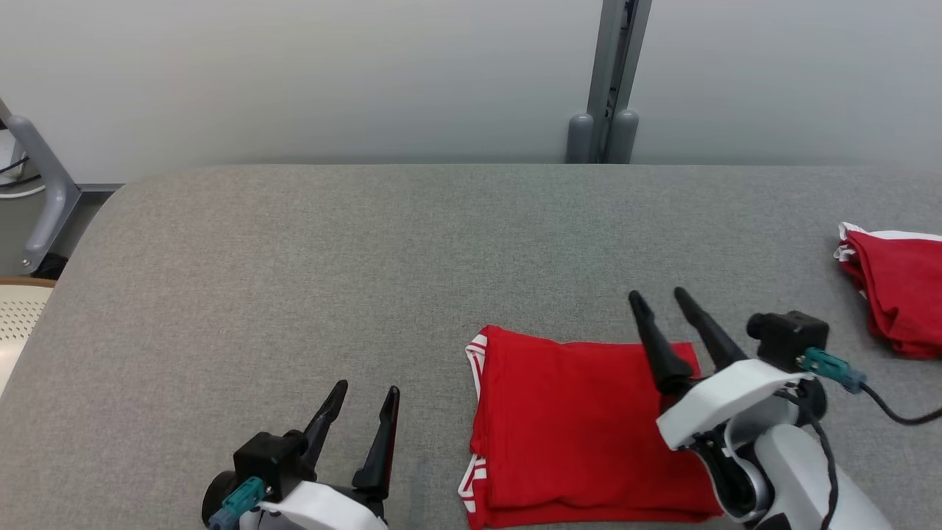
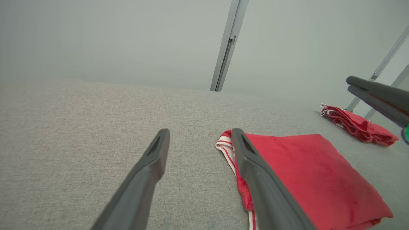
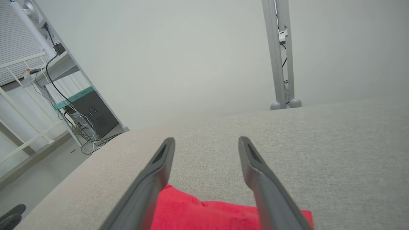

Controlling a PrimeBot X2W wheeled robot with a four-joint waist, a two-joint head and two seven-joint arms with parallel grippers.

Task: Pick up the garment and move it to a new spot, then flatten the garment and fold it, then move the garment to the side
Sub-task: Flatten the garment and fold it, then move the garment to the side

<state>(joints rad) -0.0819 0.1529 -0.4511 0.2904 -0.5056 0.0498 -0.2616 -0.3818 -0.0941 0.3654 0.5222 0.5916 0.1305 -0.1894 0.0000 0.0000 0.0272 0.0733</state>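
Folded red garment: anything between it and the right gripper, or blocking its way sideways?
Nothing visible separates the open right gripper from the folded red garment. Rightward, a second, bunched red garment lies near the grey table's edge.

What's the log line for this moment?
stage: folded, side move not yet done | garment: folded on table | left gripper: open, empty | right gripper: open, empty, over garment | second garment: far right

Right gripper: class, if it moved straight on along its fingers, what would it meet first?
The open right gripper points past the folded red garment's far edge. It would probably meet the pale wall behind first; if angled lower, the bare grey table top. Depth is unclear.
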